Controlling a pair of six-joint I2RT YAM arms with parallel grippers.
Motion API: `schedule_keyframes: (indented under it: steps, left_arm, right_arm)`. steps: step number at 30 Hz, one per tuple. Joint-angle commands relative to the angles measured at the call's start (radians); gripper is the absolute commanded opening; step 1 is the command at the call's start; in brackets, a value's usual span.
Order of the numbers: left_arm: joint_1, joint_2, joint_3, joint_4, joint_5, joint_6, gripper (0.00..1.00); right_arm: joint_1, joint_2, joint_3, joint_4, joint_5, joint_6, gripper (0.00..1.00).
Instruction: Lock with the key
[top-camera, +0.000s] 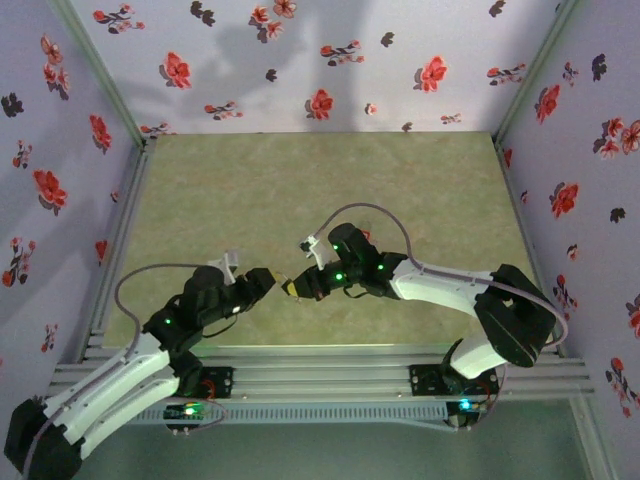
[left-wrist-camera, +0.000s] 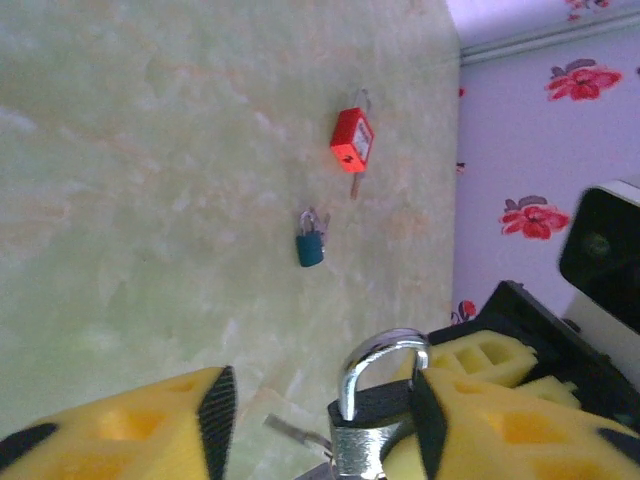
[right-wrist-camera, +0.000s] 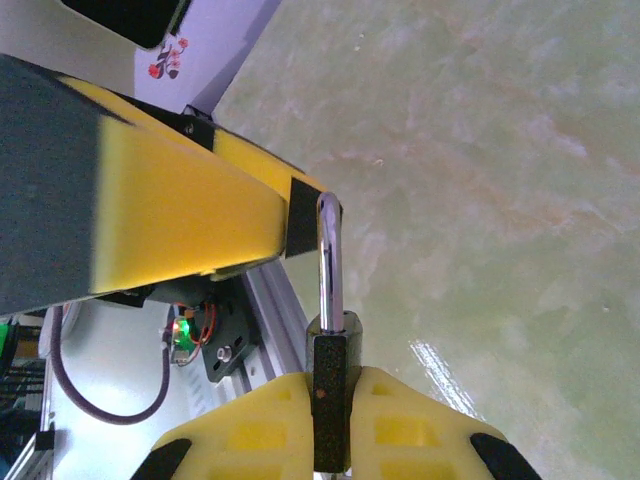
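A black padlock (right-wrist-camera: 330, 375) is pinched by its body between the pressed-together yellow fingers of the right claw (right-wrist-camera: 330, 440). Its steel shackle (right-wrist-camera: 327, 262) is pointed away from the wrist, evidently so that the lock is steadied in mid-air and offered to the other arm. The left claw (left-wrist-camera: 320, 415) is spread around that lock, with one black pad (left-wrist-camera: 424, 430) laid against the shackle side and the other finger held well apart, so nothing is gripped by it. A thin silvery piece (left-wrist-camera: 292, 432), possibly the key, is glimpsed just beside the lock body at the lower edge of the left wrist view, though what it is cannot be told for certain. Whether the shackle is seated at both ends cannot be told either. From above, the two claws are seen meeting tip to tip over the near part of the green counter (top-camera: 320, 180), a pose judged to suit a two-handed job in which one arm braces and the other works. Farther out on the counter, a red padlock (left-wrist-camera: 352, 140) and a small teal padlock (left-wrist-camera: 311, 243) are left lying near each other, well apart from both claws.
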Motion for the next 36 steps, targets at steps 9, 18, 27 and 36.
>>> schedule_keyframes:
  steps: [9,18,27,36]
  left_arm:
    - [0.045,-0.180,0.004,-0.009,0.093,0.185,0.74]
    - [0.073,-0.183,0.014,-0.052,0.172,0.268,0.74]
    - [0.077,-0.182,0.005,0.034,0.262,0.277,0.71]
    - [0.076,-0.181,-0.005,0.070,0.314,0.265,0.64]
  right_arm:
    - [-0.017,-0.027,-0.019,0.094,-0.140,0.037,0.00]
    - [-0.025,-0.012,-0.028,0.163,-0.255,0.080,0.00]
    - [-0.024,0.011,-0.026,0.190,-0.304,0.104,0.00]
    - [-0.025,0.017,-0.034,0.240,-0.334,0.137,0.00]
